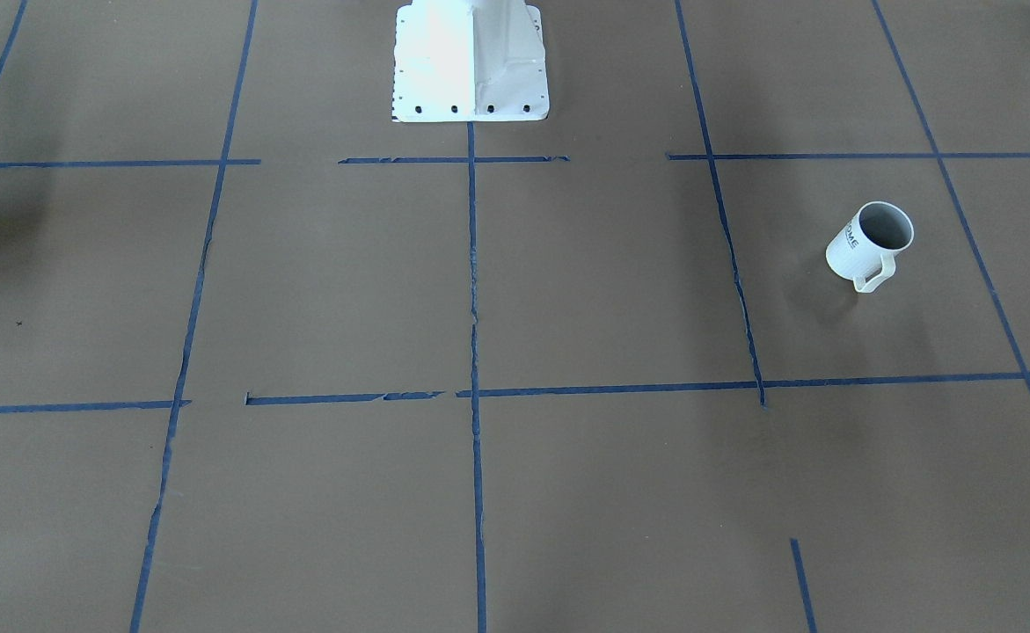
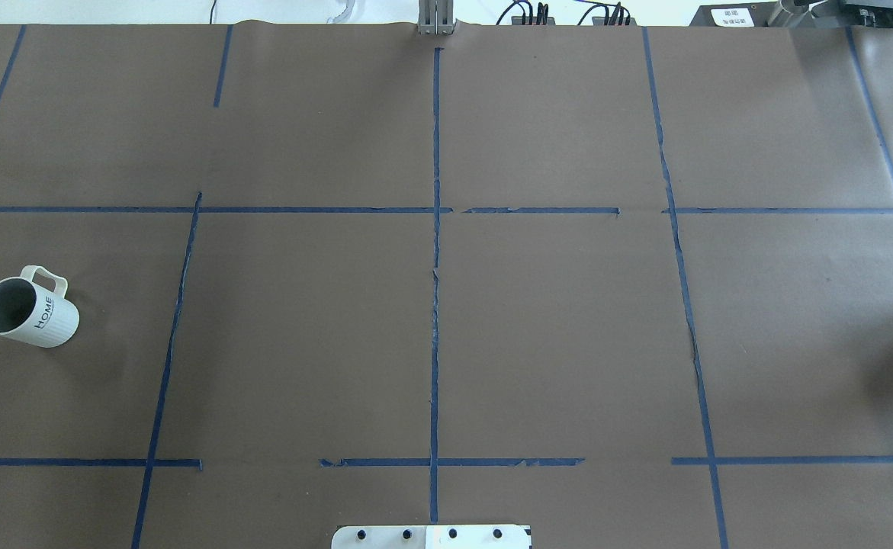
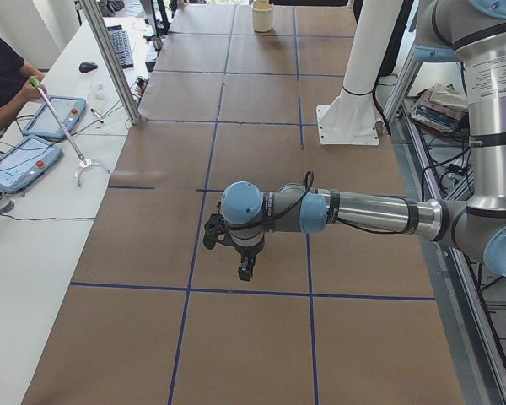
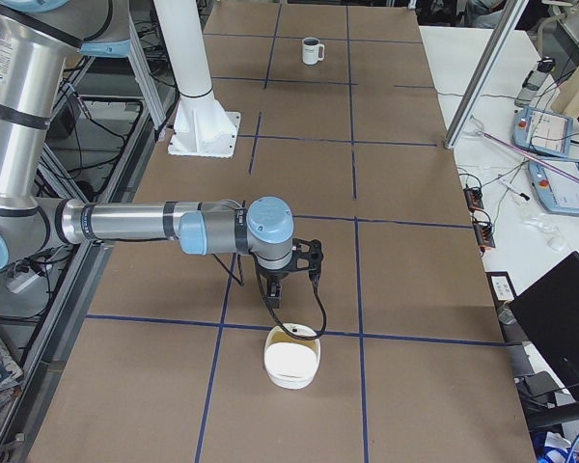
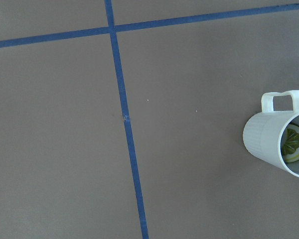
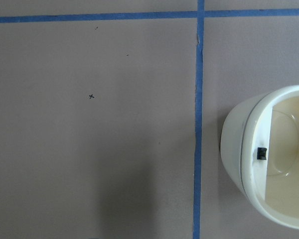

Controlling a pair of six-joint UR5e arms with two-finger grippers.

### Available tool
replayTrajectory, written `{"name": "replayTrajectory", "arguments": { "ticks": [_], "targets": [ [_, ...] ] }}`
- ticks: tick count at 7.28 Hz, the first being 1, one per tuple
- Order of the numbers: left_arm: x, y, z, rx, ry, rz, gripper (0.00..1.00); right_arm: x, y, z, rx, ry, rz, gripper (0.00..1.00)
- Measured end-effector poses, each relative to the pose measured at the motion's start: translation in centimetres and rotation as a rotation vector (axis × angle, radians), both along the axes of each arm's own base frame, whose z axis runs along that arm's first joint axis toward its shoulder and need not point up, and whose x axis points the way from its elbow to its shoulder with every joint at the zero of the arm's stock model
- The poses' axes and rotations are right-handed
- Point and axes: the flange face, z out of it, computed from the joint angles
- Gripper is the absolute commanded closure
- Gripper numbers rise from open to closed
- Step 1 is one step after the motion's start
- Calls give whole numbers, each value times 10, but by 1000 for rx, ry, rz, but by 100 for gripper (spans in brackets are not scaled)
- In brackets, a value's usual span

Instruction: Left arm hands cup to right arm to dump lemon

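The cup (image 1: 851, 249), a white mug with "HOME" on its side, stands upright on the brown table on the robot's left side. It also shows in the overhead view (image 2: 46, 320), far off in the exterior right view (image 4: 312, 50), and at the right edge of the left wrist view (image 5: 269, 142). The lemon (image 5: 294, 144) lies inside it. The left gripper (image 3: 246, 270) hangs high over the table, away from the cup; I cannot tell whether it is open or shut. The right gripper (image 4: 274, 292) hangs above a cream container; its state cannot be told either.
A cream container (image 4: 291, 362) sits on the table's right side and shows in the right wrist view (image 6: 239, 154) and the exterior left view (image 3: 262, 15). The white robot pedestal (image 1: 471, 61) stands at the table's rear middle. An operator (image 3: 0, 72) and tablets are beside the table.
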Motion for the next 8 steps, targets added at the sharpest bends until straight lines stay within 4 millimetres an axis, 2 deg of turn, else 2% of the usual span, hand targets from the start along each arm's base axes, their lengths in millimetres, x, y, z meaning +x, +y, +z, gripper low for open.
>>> {"name": "replayTrajectory", "arguments": {
  "ticks": [4, 8],
  "targets": [
    [0, 2, 0, 2, 0, 0, 0, 1, -3, 11, -18, -16, -2, 0],
    [1, -1, -1, 11, 10, 6, 0, 1, -1, 14, -30, -15, 8, 0]
  ]
}}
